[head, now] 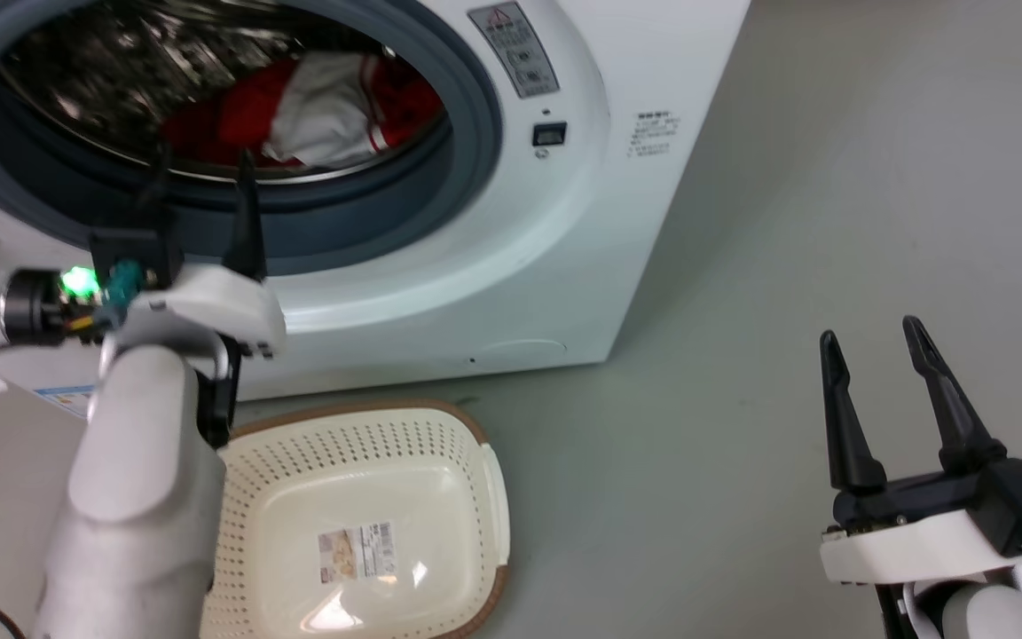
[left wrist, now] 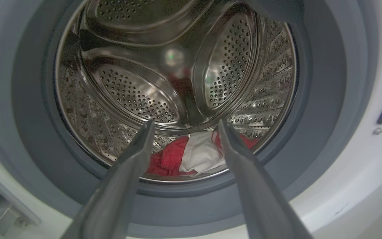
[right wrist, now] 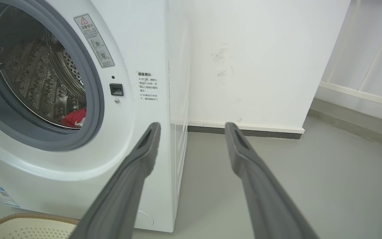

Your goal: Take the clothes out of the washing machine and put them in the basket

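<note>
The clothes (head: 316, 115) lay bunched at the bottom of the steel drum (left wrist: 138, 93) inside the washing machine (head: 564, 266), red cloth with a white fold on top. The porthole's grey rubber rim (head: 475, 133) cut off their lower edge, and it was hard to tell where one garment ended and the other began. The head view was blurred over the drum, and the machine's top and left ran out of frame. A warning sticker (head: 514, 49) sat to the right of the porthole, its print too small to read. The basket (head: 475, 497) stood on the grey floor (head: 786, 222) just before the machine, a paper label (head: 356, 550) on its bottom; the pale left forearm (head: 138, 461) hid its left side. The left pincer (head: 202, 177) hung at the porthole's lower rim, fingers apart and gripping nothing, the clothes beyond its tips, deeper in the drum and clear of them. The right pincer (head: 870, 335) was well off to the right over the floor, likewise spread and empty.
</note>
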Controlling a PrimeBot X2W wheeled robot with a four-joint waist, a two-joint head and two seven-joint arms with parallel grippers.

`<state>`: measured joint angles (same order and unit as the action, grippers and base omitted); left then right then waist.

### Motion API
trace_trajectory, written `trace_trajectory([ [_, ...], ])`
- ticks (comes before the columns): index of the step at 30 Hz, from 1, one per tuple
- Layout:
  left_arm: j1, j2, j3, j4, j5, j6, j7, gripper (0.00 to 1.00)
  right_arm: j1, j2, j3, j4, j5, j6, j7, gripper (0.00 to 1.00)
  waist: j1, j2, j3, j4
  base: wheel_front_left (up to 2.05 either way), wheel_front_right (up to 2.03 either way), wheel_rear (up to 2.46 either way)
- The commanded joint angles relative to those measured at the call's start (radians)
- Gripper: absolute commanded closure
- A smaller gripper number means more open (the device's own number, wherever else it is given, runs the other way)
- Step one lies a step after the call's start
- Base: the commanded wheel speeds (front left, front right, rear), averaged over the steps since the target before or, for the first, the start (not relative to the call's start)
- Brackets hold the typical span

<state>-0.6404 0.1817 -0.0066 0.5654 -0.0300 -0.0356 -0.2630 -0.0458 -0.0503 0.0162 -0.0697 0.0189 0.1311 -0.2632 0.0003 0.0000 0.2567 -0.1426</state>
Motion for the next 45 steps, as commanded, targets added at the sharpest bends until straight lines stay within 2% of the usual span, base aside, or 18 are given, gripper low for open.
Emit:
trace_trajectory([
  [1,-0.027,0.008,-0.002,0.022,0.004,-0.005,-0.003,0.0,-0.017,0.0,0.005,-0.005,0.007,-0.001,-0.002,0.0,-0.0003,0.0,0.065,-0.048,0.0,0.0,0.0],
  [8,-0.265,0.063,-0.028,0.252,0.027,-0.022,0.007,0.0,-0.073,0.0,0.02,-0.023,0.039,-0.001,-0.002,0.0,-0.0003,0.0,0.165,-0.115,0.0,0.0,0.0],
  [12,-0.45,0.128,-0.035,0.375,0.027,-0.05,0.084,0.0,-0.115,0.001,0.029,-0.043,0.074,-0.001,-0.002,0.0,-0.0003,0.0,0.25,-0.16,0.0,0.0,0.0],
  [20,-0.702,0.197,-0.095,0.519,0.024,-0.089,0.271,0.0,-0.166,0.001,0.032,-0.071,0.126,-0.001,-0.002,0.0,-0.0003,0.0,0.386,-0.205,0.0,0.0,0.0],
  [25,-0.823,0.199,-0.168,0.572,-0.016,-0.094,0.402,0.0,-0.188,0.001,0.034,-0.088,0.158,-0.001,-0.002,0.0,-0.0003,0.0,0.448,-0.23,0.0,0.0,0.0],
  [36,-0.966,0.267,-0.355,0.609,-0.202,-0.094,0.725,0.0,-0.199,0.001,0.063,-0.121,0.194,-0.001,-0.002,0.0,-0.0003,0.0,0.524,-0.26,0.0,0.0,0.0],
  [39,-0.993,0.3,-0.394,0.597,-0.23,-0.094,0.773,0.0,-0.195,0.001,0.07,-0.13,0.207,-0.001,-0.002,0.0,-0.0003,0.0,0.538,-0.269,0.0,0.0,0.0],
  [45,-1.015,0.322,-0.431,0.603,-0.276,-0.094,0.839,0.0,-0.185,0.001,0.08,-0.136,0.217,-0.001,-0.002,0.0,-0.0003,0.0,0.557,-0.274,0.0,0.0,0.0],
])
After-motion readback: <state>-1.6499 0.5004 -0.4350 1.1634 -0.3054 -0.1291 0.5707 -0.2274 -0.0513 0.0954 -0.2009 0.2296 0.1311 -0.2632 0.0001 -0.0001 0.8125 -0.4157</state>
